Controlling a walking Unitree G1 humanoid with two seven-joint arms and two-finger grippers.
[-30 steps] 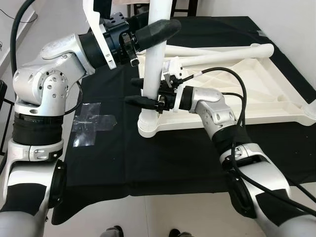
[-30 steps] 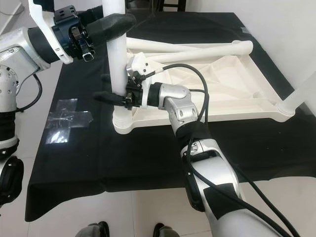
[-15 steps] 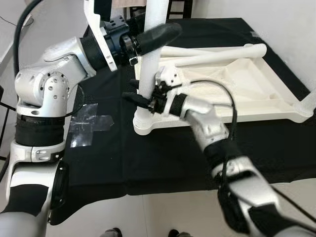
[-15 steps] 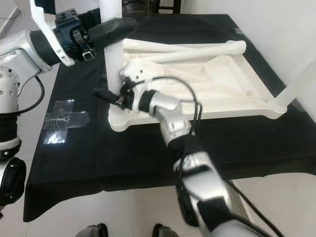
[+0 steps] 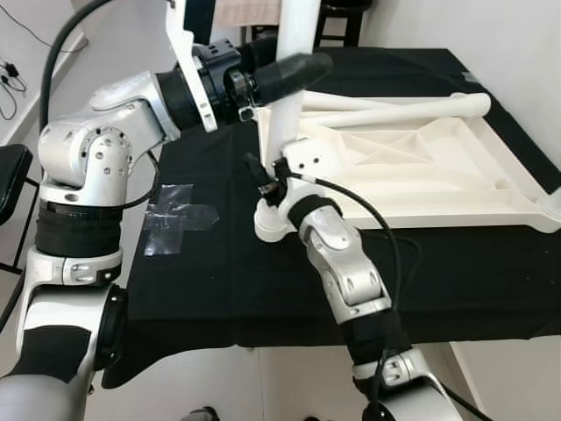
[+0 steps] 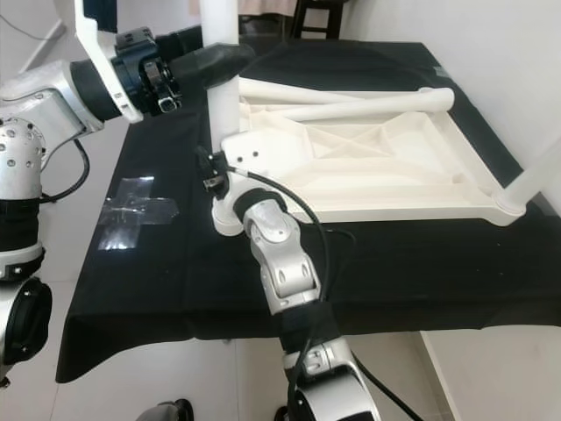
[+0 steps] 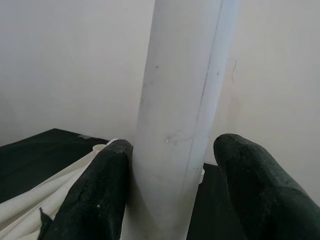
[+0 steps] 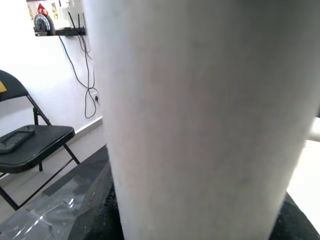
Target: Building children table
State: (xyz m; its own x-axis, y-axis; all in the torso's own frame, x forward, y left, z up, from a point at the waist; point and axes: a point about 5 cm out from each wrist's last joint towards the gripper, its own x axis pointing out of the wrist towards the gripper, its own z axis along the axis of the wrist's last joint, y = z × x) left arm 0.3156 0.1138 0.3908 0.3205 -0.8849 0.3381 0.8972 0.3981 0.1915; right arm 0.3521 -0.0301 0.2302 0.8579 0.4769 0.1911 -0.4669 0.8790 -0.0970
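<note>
Right gripper [image 5: 260, 180] clenched low on the upright white leg [image 5: 285, 132], near its corner socket.
Left gripper [image 5: 294, 72] stands open around the same leg higher up; the upturned white tabletop [image 5: 412, 167] lies on the black-draped bench [image 5: 228, 263].

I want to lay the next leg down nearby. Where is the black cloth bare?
Bare black cloth runs along the near edge, before the tabletop, and left around the tape patch. The upright leg corner is crowded by the left claw and right claw.
</note>
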